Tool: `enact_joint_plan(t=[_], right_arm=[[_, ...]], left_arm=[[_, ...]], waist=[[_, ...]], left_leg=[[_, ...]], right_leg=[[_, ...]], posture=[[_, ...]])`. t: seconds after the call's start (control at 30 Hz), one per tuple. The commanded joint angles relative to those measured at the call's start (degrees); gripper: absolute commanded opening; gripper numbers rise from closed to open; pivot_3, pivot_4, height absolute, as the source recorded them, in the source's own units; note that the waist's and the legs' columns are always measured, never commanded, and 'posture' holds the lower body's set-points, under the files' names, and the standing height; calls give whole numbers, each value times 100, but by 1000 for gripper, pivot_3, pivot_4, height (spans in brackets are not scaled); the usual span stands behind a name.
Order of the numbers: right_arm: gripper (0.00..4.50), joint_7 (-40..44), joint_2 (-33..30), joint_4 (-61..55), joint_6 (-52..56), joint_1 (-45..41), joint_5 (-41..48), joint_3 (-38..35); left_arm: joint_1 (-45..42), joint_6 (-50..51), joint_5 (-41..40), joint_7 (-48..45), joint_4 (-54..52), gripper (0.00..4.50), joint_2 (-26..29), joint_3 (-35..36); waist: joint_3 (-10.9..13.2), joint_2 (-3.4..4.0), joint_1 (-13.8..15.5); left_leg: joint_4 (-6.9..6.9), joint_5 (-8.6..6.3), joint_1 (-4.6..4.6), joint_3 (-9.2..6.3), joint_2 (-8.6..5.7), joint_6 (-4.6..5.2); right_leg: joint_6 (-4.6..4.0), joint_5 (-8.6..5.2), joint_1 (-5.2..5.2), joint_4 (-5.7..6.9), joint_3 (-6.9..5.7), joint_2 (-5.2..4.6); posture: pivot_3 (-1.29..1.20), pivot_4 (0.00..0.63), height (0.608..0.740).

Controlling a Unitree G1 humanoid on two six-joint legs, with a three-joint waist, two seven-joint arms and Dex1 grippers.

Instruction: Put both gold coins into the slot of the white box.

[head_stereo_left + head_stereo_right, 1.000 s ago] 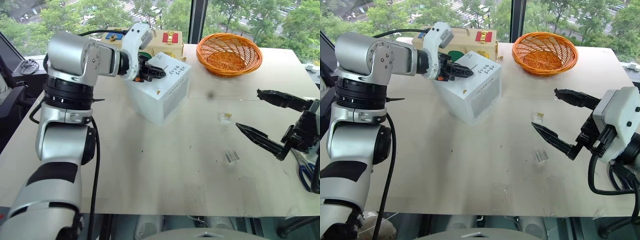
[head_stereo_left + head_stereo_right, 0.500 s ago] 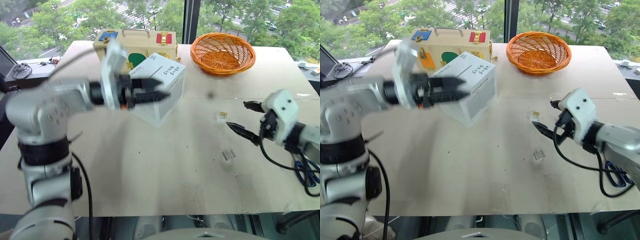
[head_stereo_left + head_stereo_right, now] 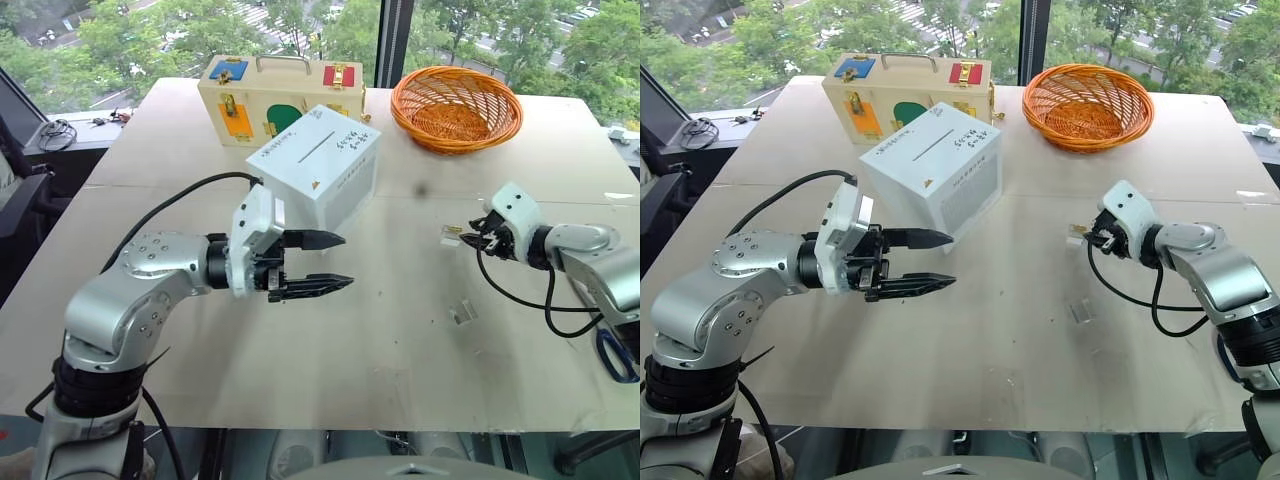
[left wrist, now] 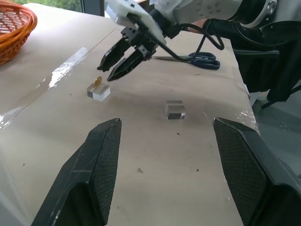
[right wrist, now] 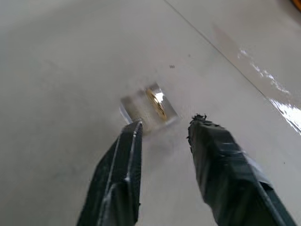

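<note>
**Right gripper poised at a coin on its clear block, left gripper empty beside the box**

Head views: the white box [image 3: 318,173] stands on the table [image 3: 330,340] left of centre, turned at an angle, its slot [image 3: 316,147] a thin dark line across the upper face with handwriting near its right end. Behind it, at the far edge, sits a pale wooden case [image 3: 275,83] with coloured panels, and to the right of that an orange wicker basket [image 3: 457,107]. The left gripper [image 3: 333,262] hangs just in front of the box, pointing right, its two black fingers spread well apart with nothing between them. On the right side of the table the right gripper [image 3: 466,235] points left at a gold coin [image 3: 453,231] seated on a small clear plastic block [image 3: 449,236]; its fingers are only slightly parted and hold nothing. A second clear block [image 3: 461,313] lies nearer, apart from the first. Blue-handled scissors [image 3: 618,356] rest at the right edge.

Left wrist view: between the two wide-spread fingers of this arm, the right gripper's tips hover just beside the coin, which stands on edge in its block. The second block lies alone on the bare table, and the scissors lie beyond.

Right wrist view: the coin sits upright in the clear block directly ahead of the narrowly parted fingertips [image 5: 134,128], one tip at the block's edge; I cannot tell whether it touches.
</note>
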Motion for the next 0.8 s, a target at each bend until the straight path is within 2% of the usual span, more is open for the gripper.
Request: enact_joint_plan(t=[0.03, 0.33, 0.43, 0.8], right_arm=[[1649, 236, 108, 144, -262, -212, -282, -84], [1649, 510, 424, 364, -394, -333, -670, -186], [878, 559, 499, 417, -434, -372, -766, -203], [878, 700, 645, 521, -486, -430, -992, -266]], left_arm=[[58, -151, -105, 39, -199, 3148, 110, 87], [276, -392, -113, 64, -218, 3148, 198, 112], [302, -454, -109, 61, -184, 3148, 221, 116], [402, -588, -115, 128, -218, 3148, 286, 77]], waist=[[0, 0, -13], [0, 1, 2], [0, 1, 2], [1, 2, 2]], left_leg=[[0, 0, 1, 0, 1, 0], [-1, 0, 4, 0, 5, -1], [0, 0, 4, 0, 6, -1], [-1, 0, 4, 0, 6, -1]], right_leg=[[0, 0, 0, 1, 0, 2], [4, 3, 0, 1, 2, 13], [-1, 0, 0, 1, 3, 12], [-1, 0, 0, 1, 2, 13]], posture=[[0, 150, 740], [0, 150, 740], [0, 150, 740], [0, 150, 740]])
